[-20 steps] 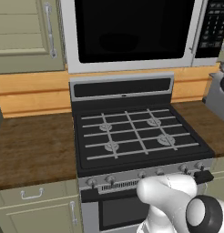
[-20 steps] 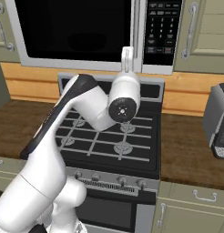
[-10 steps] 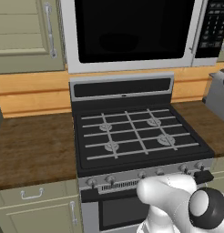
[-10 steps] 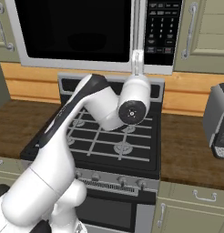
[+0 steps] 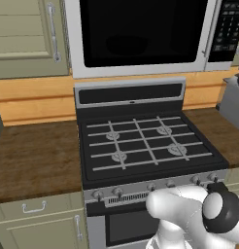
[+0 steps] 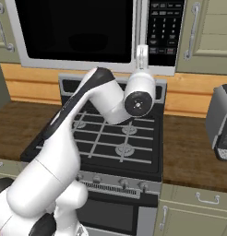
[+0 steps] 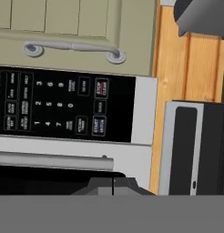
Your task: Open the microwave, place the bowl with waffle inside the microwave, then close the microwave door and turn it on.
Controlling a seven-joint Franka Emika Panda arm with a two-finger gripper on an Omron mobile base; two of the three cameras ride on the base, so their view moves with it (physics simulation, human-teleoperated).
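Note:
The microwave [image 5: 141, 68] hangs above the stove, and the microwave door [image 5: 141, 29] is closed flat against its frame. Its vertical bar handle [image 6: 138, 23] runs beside the black button panel [image 6: 164, 27]. My gripper [image 6: 141, 50] is raised in front of the microwave's lower edge, just below the handle and left of the panel. In the hand view the fingertips [image 7: 113, 184] meet, shut on nothing, with the handle [image 7: 50, 160] and button panel [image 7: 63, 104] close ahead. Behind the dark glass is a faint rounded shape [image 5: 125, 46]; I cannot tell whether it is the bowl.
A black gas stove [image 5: 141, 141] lies under the microwave between wooden counters [image 5: 34, 155]. A grey coffee machine stands on the right counter, near the hand. Beige cabinets [image 6: 207, 32] flank the microwave.
The hand has swung to the right and a little upward, from in front of the door glass to below the handle beside the button panel. The fingers stayed shut.

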